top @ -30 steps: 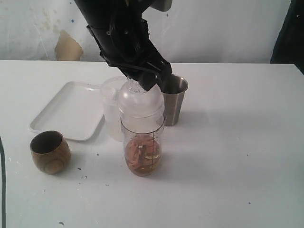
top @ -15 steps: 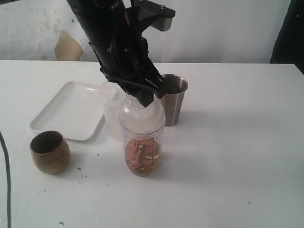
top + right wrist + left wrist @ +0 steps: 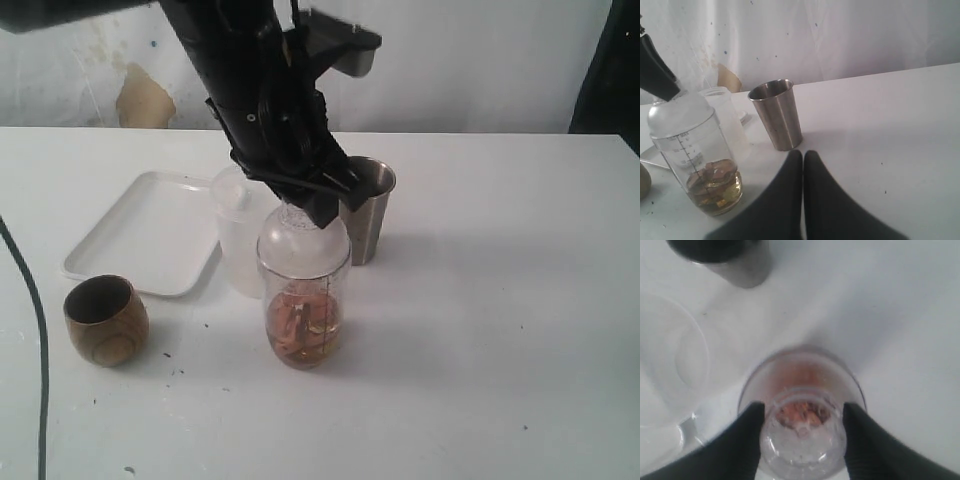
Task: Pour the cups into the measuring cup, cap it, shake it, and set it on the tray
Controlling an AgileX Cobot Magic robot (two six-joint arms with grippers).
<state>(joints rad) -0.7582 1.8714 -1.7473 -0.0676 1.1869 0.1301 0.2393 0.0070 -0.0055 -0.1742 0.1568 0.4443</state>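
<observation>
1. Exterior view: the left arm slants down from the upper left, its wrist bent so the left gripper (image 3: 308, 207) points down onto the top of the dome cap (image 3: 303, 250). The cap sits on the measuring cup (image 3: 305, 315), which stands upright on the white table (image 3: 480, 330) and holds amber liquid and brownish bits at the bottom. Just behind it stand the frosted cup (image 3: 235, 235) on the left and the steel tumbler (image 3: 368, 215) on the right. The tray (image 3: 140, 235) lies farther left. The wooden cup (image 3: 105, 320) stands in front of the tray, apart from it.
2. Left wrist view: the black fingers (image 3: 747, 440) clamp the cap's narrow knob (image 3: 802, 450) from both sides, with the jaws narrow around it. The brownish contents show through the cap. The tumbler (image 3: 740, 265) and the frosted cup (image 3: 670, 365) stand beyond.
3. Right wrist view: the right gripper (image 3: 803, 170) hovers low over the table. Its fingers are pressed together with nothing between them. The tumbler (image 3: 776, 115) stands ahead of it, and the capped measuring cup (image 3: 705, 165) stands off to the side, near the frosted cup (image 3: 732, 120).
</observation>
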